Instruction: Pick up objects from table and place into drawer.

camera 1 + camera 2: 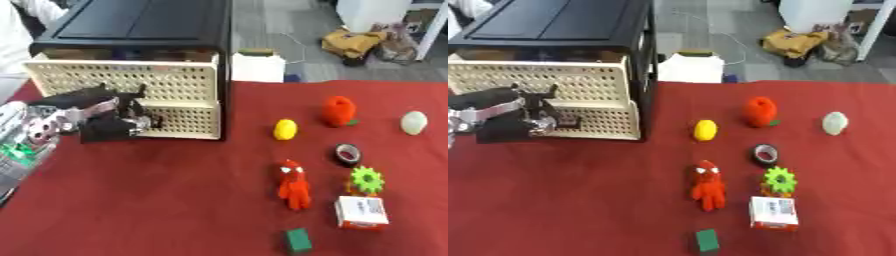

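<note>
Drawers (pixel 131 95) of cream perforated plastic sit in a black cabinet (pixel 140 22) at the far left of the worktop (pixel 175 200), which has a red cloth on it. The upper drawer stands out further than the lower one. The left hand (pixel 118 117) is in front of the lower drawer, at its left part, with the fingers curled toward the drawer front; I cannot tell if they grip anything. The right hand is not visible. The objects lie well apart from the drawers, on the right half of the cloth. A yellow ball (pixel 285 129) is nearest to the cabinet, and an orange toy (pixel 339 111) stands just beside it to the right. A pale egg (pixel 414 122) lies further right. Below them are a tape roll (pixel 348 154), a green gear (pixel 367 180), a red figure (pixel 295 184), a white box (pixel 361 212) and, at the near edge, a green block (pixel 297 240).
</note>
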You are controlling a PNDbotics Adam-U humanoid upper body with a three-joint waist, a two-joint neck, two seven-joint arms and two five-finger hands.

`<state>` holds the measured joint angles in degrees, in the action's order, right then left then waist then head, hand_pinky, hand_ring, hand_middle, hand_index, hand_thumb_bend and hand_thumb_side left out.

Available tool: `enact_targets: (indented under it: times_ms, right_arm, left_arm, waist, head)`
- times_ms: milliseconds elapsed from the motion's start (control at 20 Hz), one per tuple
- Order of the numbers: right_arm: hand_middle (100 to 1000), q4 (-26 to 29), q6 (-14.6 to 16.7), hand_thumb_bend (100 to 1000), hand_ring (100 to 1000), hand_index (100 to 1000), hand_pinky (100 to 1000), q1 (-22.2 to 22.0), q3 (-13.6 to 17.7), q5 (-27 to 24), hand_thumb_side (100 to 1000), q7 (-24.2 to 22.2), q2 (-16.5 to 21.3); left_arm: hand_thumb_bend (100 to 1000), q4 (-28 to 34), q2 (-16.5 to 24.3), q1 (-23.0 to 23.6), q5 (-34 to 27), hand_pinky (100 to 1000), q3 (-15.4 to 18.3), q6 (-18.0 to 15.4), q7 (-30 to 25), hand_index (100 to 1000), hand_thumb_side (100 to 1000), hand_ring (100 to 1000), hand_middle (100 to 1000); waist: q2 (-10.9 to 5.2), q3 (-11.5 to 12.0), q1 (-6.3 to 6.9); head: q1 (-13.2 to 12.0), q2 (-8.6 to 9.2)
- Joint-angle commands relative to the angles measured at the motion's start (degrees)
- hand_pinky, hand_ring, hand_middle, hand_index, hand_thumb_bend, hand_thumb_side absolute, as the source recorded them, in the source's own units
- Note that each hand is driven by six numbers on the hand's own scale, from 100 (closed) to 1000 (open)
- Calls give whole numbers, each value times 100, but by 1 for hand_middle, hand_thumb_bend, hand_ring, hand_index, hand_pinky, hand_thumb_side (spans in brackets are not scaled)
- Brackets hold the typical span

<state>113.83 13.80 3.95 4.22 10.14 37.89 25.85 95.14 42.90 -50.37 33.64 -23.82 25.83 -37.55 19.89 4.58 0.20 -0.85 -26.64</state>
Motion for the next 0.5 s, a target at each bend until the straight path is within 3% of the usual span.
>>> enact_targets:
  times_ms: [50,500]
  right_arm:
    - [522,76,-2,100,616,740,612,22,36,30,831,-22,69]
    - [521,76,-32,100,616,740,613,44,51,6,829,-36,64]
  left_arm:
    - [100,-73,34,-152,103,338,71,-6,89,848,1000,488,533]
    - [100,-310,-115,-252,220,301,67,-45,299,830,1000,427,490]
  waist:
    - [-83,-14,-3]
    - [-71,-43,-10]
  head:
    - [5,85]
    - [0,131]
